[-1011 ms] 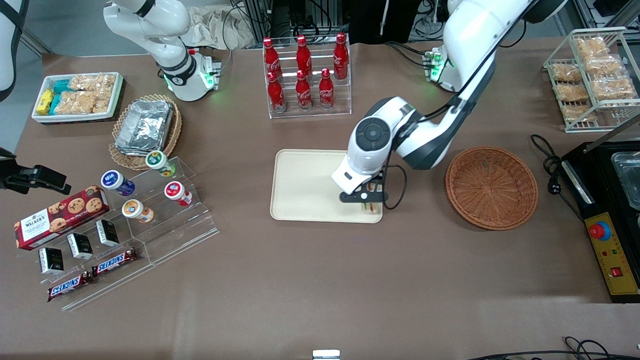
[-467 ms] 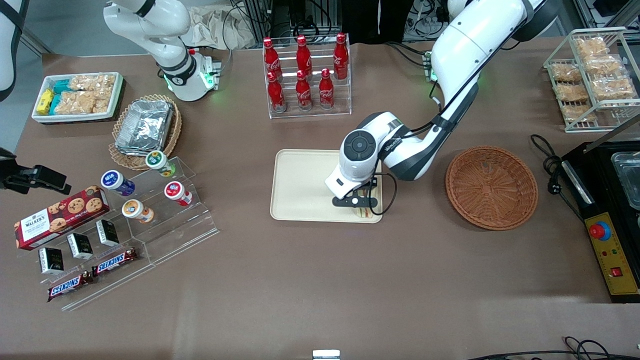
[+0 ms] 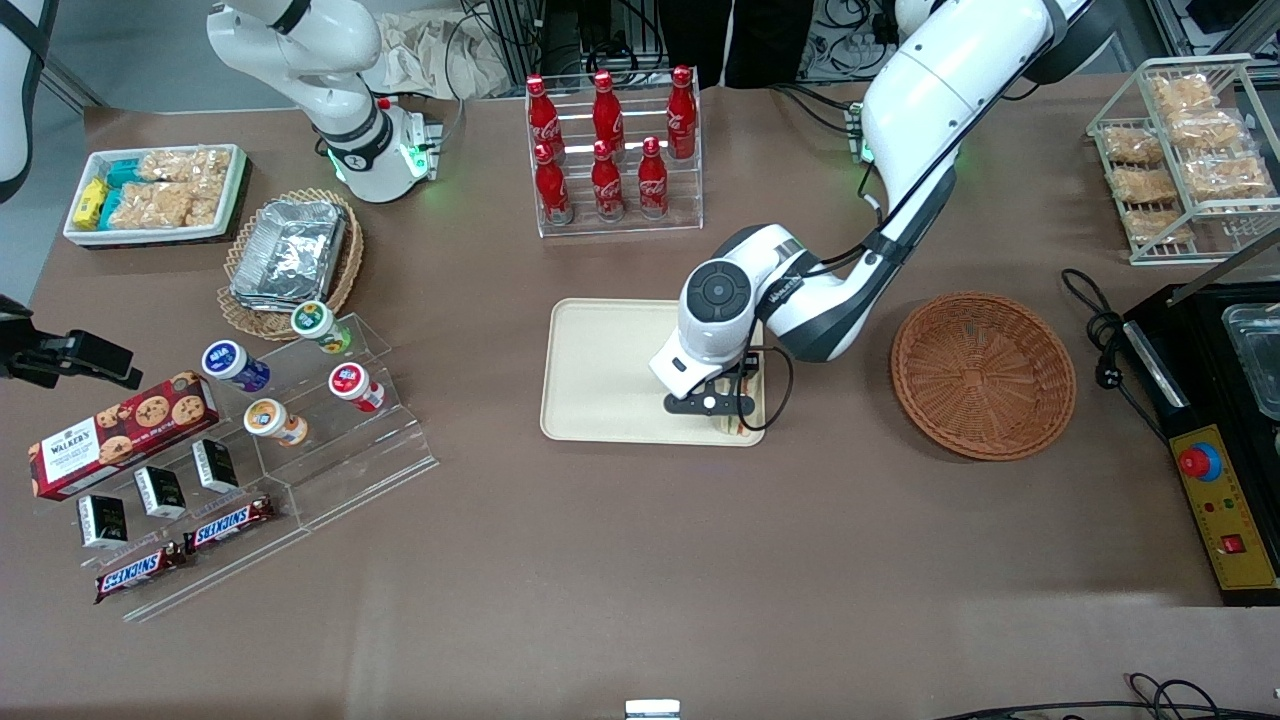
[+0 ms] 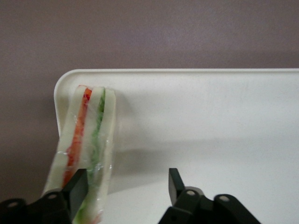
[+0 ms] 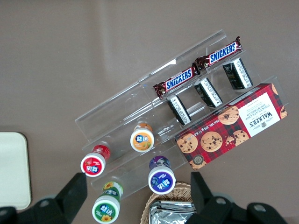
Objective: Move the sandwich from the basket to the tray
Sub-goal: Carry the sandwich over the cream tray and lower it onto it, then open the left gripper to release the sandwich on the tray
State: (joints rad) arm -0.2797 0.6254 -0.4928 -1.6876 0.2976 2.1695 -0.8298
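Note:
The sandwich, a wrapped white-bread wedge with red and green layers, stands on edge in a corner of the cream tray. My left gripper is open well above the tray floor. One finger is above the sandwich, and the other finger stands clear over bare tray. In the front view the gripper hangs over the tray corner nearest the front camera and the basket, with the sandwich peeking out below it. The reddish-brown basket sits empty beside the tray, toward the working arm's end.
A rack of red cola bottles stands farther from the front camera than the tray. Acrylic steps with small cups, snack bars and a biscuit box lie toward the parked arm's end. A black appliance and a wire snack rack are at the working arm's end.
Over the last second the wrist moved a little along the tray toward the parked arm's end and lowered. In the last half second it has barely moved.

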